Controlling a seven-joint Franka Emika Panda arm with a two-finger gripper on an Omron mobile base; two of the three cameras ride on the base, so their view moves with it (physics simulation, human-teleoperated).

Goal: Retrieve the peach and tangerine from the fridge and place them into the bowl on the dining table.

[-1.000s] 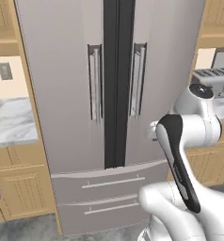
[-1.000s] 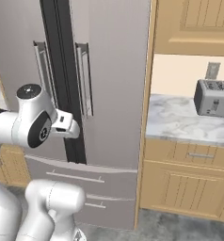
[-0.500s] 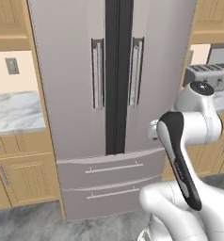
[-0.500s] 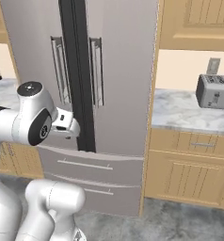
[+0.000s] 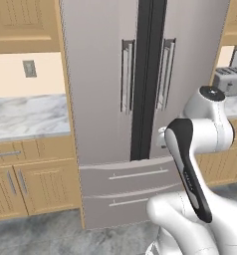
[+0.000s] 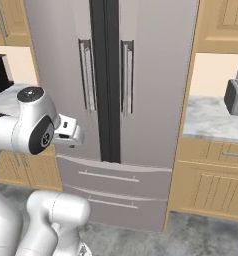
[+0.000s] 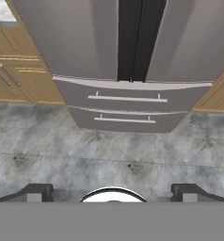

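Nearest me, my pincer [image 7: 112, 190] hangs wide open and empty above the grey floor [image 7: 109, 155]. Beyond it stands the fridge [image 5: 140, 99], both doors shut, its two drawers [image 7: 125, 107] closed. Farther right, a toaster [image 6: 236, 97] sits on the marble tabletop [image 6: 211, 120].

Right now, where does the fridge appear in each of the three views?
Left base view: the fridge stands in the centre, doors closed.
Right base view: centre-left, beside the wooden cabinets.
Hand view: upper middle, with its two lower drawers toward the floor.
Shared landmark: the dark seam between the doors.
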